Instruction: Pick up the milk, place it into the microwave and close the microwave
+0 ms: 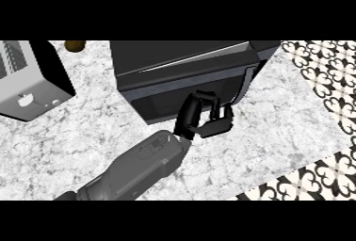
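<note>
The black microwave (184,66) stands at the middle back of the marble counter. Its dark glass door (163,101) faces me and looks slightly ajar, with the handle (245,82) at its right edge. My left hand (208,120) comes in from the lower left and rests against the lower front of the door, fingers slightly bent and holding nothing. No milk shows anywhere in the view. My right hand is out of the picture.
A grey boxy appliance (31,82) stands at the back left. A small brown object (75,45) lies behind it. The counter (264,141) ends at the right and lower right, where patterned floor (327,70) shows.
</note>
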